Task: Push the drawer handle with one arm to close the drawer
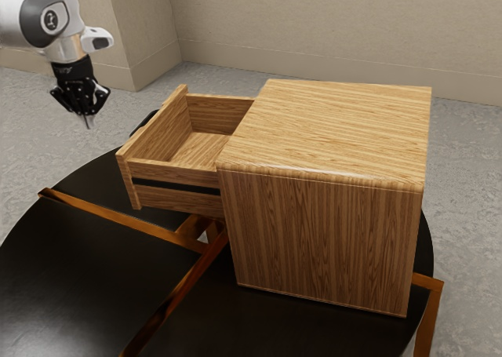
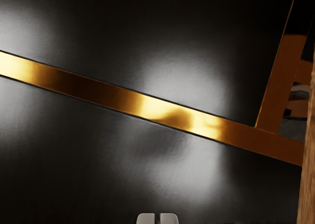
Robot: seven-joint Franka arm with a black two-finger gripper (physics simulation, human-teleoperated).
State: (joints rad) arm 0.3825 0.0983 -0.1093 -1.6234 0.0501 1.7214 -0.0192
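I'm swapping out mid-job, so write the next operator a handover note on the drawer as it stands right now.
Pincer: shut and empty, hovering off the drawer's front side, touching nothing.
Drawer: pulled well out of the wooden cabinet. The dark curved piece outside its front is probably the handle, mostly hidden.
Done: pincer on the front side; drawer not closed.
Left: bring pincer to handle, push drawer fully in.

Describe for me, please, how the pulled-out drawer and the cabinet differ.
The drawer is open at the top, while the cabinet has a flat, closed top. The drawer is much shallower than the cabinet is tall. The drawer juts out above the table, whereas the cabinet stands on it. Both share a light brown, streaky wood look.
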